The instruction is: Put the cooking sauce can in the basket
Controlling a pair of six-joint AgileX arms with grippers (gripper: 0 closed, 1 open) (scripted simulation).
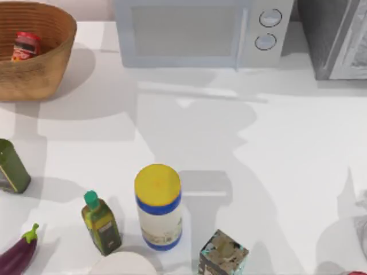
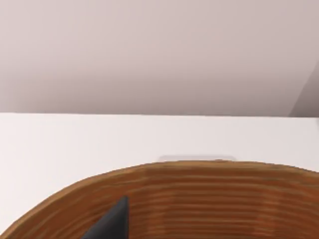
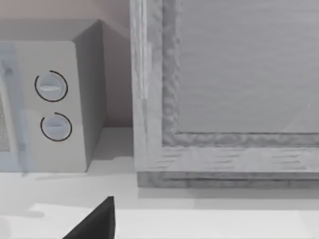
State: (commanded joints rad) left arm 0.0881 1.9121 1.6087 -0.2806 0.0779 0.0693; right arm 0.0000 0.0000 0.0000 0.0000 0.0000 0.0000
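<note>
Sauce is already where you want it: the cooking sauce can [image 1: 26, 46], red with a yellow-and-dark label, lies tipped on its side inside the basket [image 1: 53, 64] at the table's far left corner, resting against the ribbed inner wall, which suggests it was let go from above rather than set down upright. From this alone you can judge the placing done, with only the retreat left. Your left wrist view looks over the basket's curved woven wall [image 2: 199, 199] toward the white table [image 1: 275, 172] and the back wall, so the left arm appears to hang just above or beside the basket; a dark sliver of one finger [image 2: 113, 223] pokes in there, but you cannot tell whether the left claw is spread or closed. Your right arm looks parked facing the microwave [image 1: 195, 31] and a grey cabinet [image 1: 335, 37], one dark finger [image 3: 97, 221] showing, its claw equally impossible to read. Farther out along the near edge, well apart from the basket, stand the green can [image 1: 11, 169], oil bottle [image 1: 101, 222], yellow-lidded jar [image 1: 158, 206], small box [image 1: 223, 253] and eggplant [image 1: 18, 253], all undisturbed and clear of any path back.
</note>
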